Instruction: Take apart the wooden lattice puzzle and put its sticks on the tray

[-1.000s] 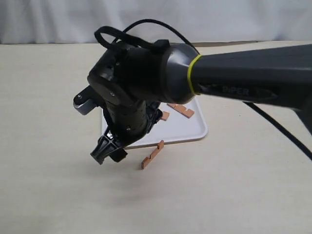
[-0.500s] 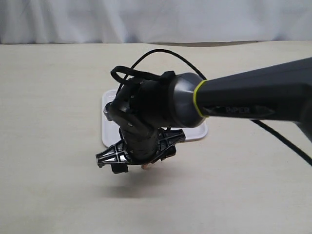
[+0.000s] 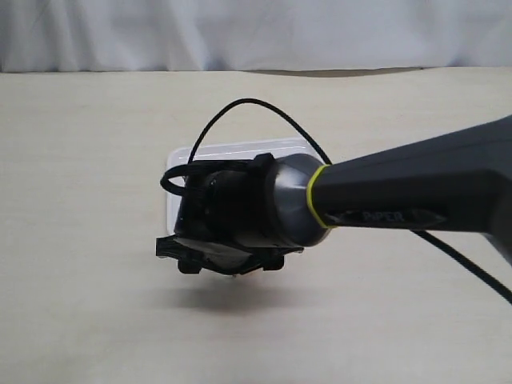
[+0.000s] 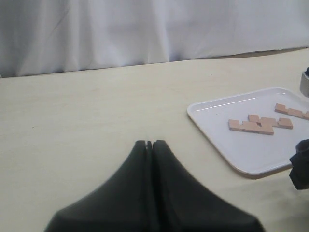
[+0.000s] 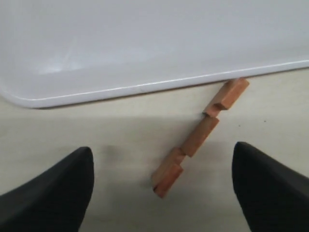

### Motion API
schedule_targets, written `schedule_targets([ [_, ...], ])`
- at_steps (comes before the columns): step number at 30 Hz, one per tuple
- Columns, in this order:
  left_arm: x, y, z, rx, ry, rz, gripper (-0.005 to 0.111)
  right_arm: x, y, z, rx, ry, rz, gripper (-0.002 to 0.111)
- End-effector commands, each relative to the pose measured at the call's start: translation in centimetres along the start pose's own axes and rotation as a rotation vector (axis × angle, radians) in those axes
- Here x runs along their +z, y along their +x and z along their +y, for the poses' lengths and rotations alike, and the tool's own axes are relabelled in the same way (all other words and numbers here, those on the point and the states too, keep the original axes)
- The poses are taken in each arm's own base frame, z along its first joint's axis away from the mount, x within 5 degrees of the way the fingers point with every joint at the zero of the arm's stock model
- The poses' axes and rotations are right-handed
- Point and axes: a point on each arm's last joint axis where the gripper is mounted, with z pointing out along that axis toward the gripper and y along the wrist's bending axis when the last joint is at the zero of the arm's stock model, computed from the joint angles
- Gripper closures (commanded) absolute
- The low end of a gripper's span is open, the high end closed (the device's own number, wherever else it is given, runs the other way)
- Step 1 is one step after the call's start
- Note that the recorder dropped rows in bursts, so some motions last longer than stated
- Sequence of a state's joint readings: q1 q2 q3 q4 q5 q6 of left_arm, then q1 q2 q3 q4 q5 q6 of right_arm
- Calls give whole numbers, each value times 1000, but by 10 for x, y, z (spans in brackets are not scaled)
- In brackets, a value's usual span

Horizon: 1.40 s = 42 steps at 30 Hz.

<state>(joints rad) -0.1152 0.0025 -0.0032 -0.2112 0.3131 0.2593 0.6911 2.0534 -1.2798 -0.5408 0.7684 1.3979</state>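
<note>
Jaws pressed together and empty on your left gripper (image 4: 150,145); your right gripper (image 5: 161,153) gapes wide astride the stick (image 5: 193,140) on the table (image 5: 289,106), far end touching the tray (image 5: 145,53) rim. Close off-centre and you may pivot it away

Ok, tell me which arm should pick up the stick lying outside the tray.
Right. Its open fingers flank the stick beside the tray; the left fingers are shut and away from it.
</note>
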Motion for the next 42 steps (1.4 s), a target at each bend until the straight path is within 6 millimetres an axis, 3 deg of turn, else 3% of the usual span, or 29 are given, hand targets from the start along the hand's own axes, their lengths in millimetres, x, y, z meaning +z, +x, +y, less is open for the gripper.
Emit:
schedule_targets([
  [1, 0, 0, 1, 1, -12, -8, 107, 3, 4, -2, 6, -23, -28, 41],
  [5, 0, 0, 1, 1, -12, -8, 107, 6, 6, -4, 35, -25, -31, 51],
  [11, 0, 0, 1, 1, -12, -8, 107, 8, 8, -7, 50, -7, -30, 56],
  [16, 0, 0, 1, 1, -12, -8, 107, 9, 9, -8, 61, -3, -24, 85],
  [21, 0, 0, 1, 1, -12, -8, 107, 14, 14, -14, 107, 14, -23, 101],
  [27, 0, 0, 1, 1, -12, -8, 107, 12, 16, -17, 61, 33, -41, 104],
  [34, 0, 0, 1, 1, -12, -8, 107, -21, 5, -18, -3, 1, -136, 104],
  [42, 0, 0, 1, 1, -12, -8, 107, -88, -21, -27, -209, -121, -326, 104],
])
